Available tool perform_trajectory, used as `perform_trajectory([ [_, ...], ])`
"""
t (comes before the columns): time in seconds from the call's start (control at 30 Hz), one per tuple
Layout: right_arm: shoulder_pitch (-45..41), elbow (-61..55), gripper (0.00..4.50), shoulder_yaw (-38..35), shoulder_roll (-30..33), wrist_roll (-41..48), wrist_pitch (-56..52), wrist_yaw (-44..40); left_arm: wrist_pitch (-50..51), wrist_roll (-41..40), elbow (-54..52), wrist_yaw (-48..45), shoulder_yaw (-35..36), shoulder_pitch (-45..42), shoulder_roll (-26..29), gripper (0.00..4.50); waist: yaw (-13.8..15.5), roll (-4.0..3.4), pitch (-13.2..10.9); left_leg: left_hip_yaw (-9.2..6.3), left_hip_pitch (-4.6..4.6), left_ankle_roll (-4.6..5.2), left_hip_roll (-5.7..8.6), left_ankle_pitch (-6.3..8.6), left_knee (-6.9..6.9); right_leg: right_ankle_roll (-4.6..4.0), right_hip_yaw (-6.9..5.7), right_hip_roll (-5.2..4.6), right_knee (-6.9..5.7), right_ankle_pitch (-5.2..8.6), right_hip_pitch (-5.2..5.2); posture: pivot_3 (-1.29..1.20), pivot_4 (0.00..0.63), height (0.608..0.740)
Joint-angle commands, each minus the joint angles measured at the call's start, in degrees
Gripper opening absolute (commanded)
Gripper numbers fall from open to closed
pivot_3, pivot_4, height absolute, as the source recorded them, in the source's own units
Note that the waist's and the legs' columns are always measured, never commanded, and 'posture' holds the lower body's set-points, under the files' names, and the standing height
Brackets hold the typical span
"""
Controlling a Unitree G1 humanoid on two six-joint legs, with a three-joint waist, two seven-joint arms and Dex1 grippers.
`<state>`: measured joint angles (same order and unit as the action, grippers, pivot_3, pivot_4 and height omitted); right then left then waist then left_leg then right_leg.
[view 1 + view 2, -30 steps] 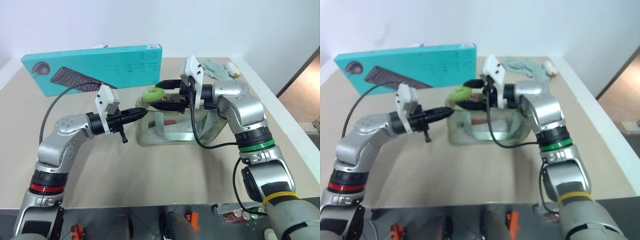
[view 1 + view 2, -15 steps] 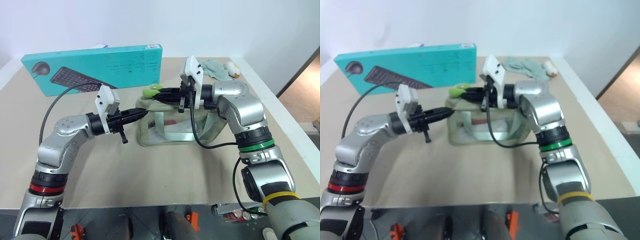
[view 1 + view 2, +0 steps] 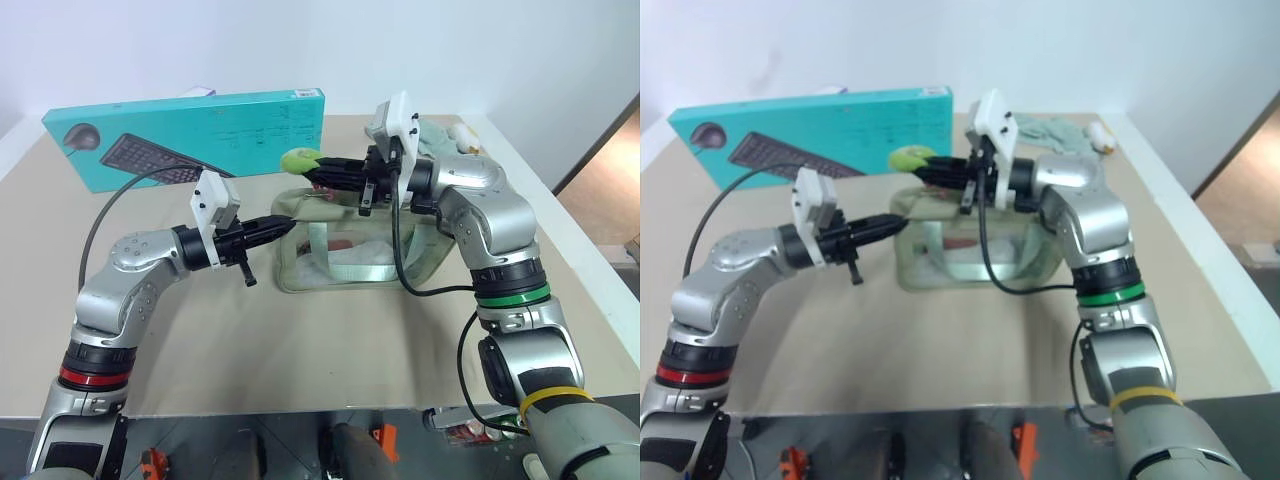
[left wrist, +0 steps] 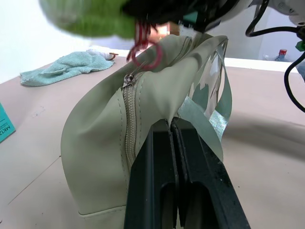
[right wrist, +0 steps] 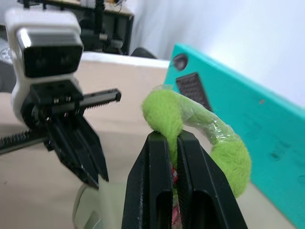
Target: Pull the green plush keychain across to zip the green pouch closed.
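Note:
The green pouch [image 3: 350, 250] sits mid-table, and its zipper [image 4: 127, 119] runs up the left end. My left gripper [image 3: 285, 225] is shut on the fabric at the pouch's left end [image 4: 170, 125]. The green plush keychain [image 3: 300, 159] is a fuzzy lime piece held above that end. My right gripper [image 3: 318, 169] is shut on it, its fingers [image 5: 157, 162] pinching the plush [image 5: 190, 129]. A red cord [image 4: 143, 47] hangs from the plush down to the zipper pull.
A long teal keyboard box [image 3: 200, 135] stands behind the pouch at the back left. A pale mint cloth [image 3: 435, 135] lies at the back right, behind my right arm. The table's right edge [image 3: 560, 230] drops to the floor.
My right gripper closed on the green plush keychain and lifted it up above the pouch's left end. The left arm stayed still.

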<state>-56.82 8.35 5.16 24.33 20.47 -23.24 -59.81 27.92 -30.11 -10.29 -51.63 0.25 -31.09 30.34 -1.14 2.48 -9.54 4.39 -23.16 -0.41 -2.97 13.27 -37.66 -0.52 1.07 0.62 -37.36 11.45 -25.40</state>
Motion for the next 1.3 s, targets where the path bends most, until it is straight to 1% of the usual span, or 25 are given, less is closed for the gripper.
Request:
perform_trajectory([
  [0.03, 0.0, -3.7, 0.04, -3.0, 1.0, 1.2, 0.5, 1.5, -0.4, 0.4, -0.1, 0.0, -0.2, -1.3, 0.1, 0.0, 0.0, 0.0, 0.0, 0.0, 0.0, 0.0, 0.0, 0.0, 0.0, 0.0, -0.01, 0.0, 0.0, 0.0, 0.0, 0.0, 0.15, 0.74],
  [0.43, -0.8, -5.8, 0.04, -5.8, 3.4, 2.2, 0.8, 4.0, -1.2, 0.7, 0.2, -0.8, -0.5, -1.1, 0.0, 0.0, 0.0, 0.0, 0.0, 0.01, 0.0, 0.0, 0.02, 0.0, 0.0, 0.01, 0.01, -0.01, 0.0, 0.0, 0.0, 0.0, 0.15, 0.74],
  [0.73, -0.3, -8.8, 0.04, -8.7, 7.0, 3.6, -0.2, 6.3, -1.7, 1.4, 0.2, -0.5, -0.6, -1.0, 0.4, 0.0, 0.0, 0.0, 0.0, 0.0, -0.03, 0.0, 0.02, 0.0, 0.0, 0.01, 0.0, -0.01, 0.01, 0.01, 0.0, 0.0, 0.15, 0.74],
  [1.07, 2.6, -10.4, 0.04, -11.0, 11.0, 3.9, -0.2, 8.3, -2.4, 2.2, 1.3, -0.6, -1.2, -2.0, 0.1, 0.0, 0.1, 0.0, 0.0, 0.01, -0.02, 0.0, 0.06, 0.0, 0.0, 0.01, 0.01, 0.0, 0.01, 0.01, 0.0, 0.0, 0.15, 0.74],
  [1.2, 4.6, -10.4, 0.04, -12.9, 13.5, 3.4, 0.4, 9.1, -2.8, 2.6, 1.6, -0.6, -1.3, -2.1, 0.1, 0.0, 0.0, -0.01, 0.0, 0.01, -0.05, 0.01, 0.07, 0.0, 0.0, 0.04, 0.0, -0.05, 0.05, 0.02, 0.0, 0.0, 0.15, 0.74],
  [1.3, 7.4, -10.0, 0.04, -15.3, 16.7, 2.8, 1.5, 9.4, -3.2, 3.0, 1.8, -0.3, -1.4, -2.3, -0.1, 0.0, 0.2, -0.01, 0.0, 0.01, -0.06, 0.01, 0.11, 0.01, 0.01, 0.06, 0.0, -0.07, 0.06, 0.03, 0.01, 0.0, 0.15, 0.74],
])
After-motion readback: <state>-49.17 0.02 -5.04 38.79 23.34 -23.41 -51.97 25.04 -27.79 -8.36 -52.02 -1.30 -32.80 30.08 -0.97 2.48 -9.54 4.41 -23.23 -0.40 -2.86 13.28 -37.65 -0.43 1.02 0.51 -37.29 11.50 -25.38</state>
